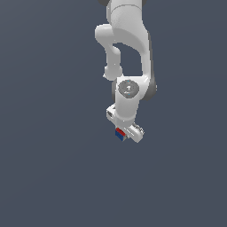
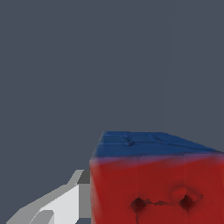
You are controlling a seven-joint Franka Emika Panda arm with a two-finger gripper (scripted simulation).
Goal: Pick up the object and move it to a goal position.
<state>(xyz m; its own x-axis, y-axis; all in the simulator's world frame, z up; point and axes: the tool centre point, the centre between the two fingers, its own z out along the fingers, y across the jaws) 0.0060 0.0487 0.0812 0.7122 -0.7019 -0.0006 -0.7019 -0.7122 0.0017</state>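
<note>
The object point(image 1: 119, 133) is a tiny cube with red and blue faces, sitting at the lower end of the white arm in the exterior view. My gripper point(image 1: 121, 133) is shut on it, with the white hand just behind and to the exterior view's right of it. In the wrist view the object point(image 2: 157, 183) looms large, showing a red face with two dark dimples and a blue face beyond it. One white finger point(image 2: 65, 203) presses its dark pad against the cube's side. The other finger is out of the frame.
The white arm point(image 1: 128, 48) reaches down from the upper middle of the exterior view. Around it there is only a flat, uniform dark grey-blue background point(image 1: 44, 133). No goal marker, edge or other object shows.
</note>
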